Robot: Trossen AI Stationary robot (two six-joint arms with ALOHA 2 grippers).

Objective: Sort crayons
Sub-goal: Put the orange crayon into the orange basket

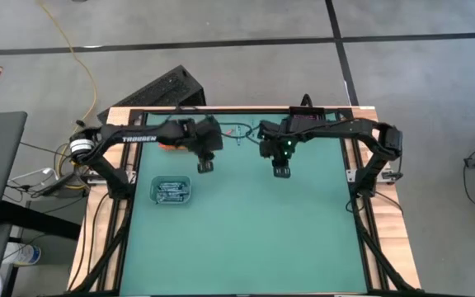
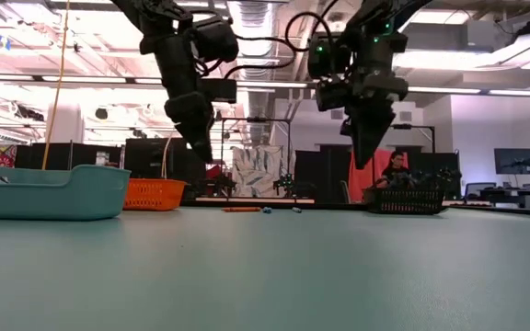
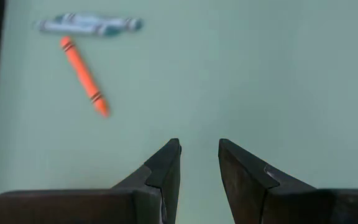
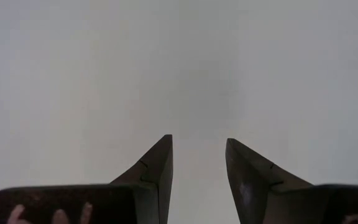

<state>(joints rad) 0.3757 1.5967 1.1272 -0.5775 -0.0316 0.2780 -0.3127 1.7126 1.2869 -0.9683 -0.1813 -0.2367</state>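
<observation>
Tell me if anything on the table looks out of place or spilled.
A few crayons lie loose on the green mat near its far edge, outside the trays; an orange crayon lies askew beside a blue-grey one. Nothing looks damaged.

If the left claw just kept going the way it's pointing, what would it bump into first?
Most likely only the bare green table. The left gripper points down with open, empty fingers, and the orange crayon and blue-grey crayon lie off to one side of its line.

robotics lab, open ceiling ducts, monitors
</observation>
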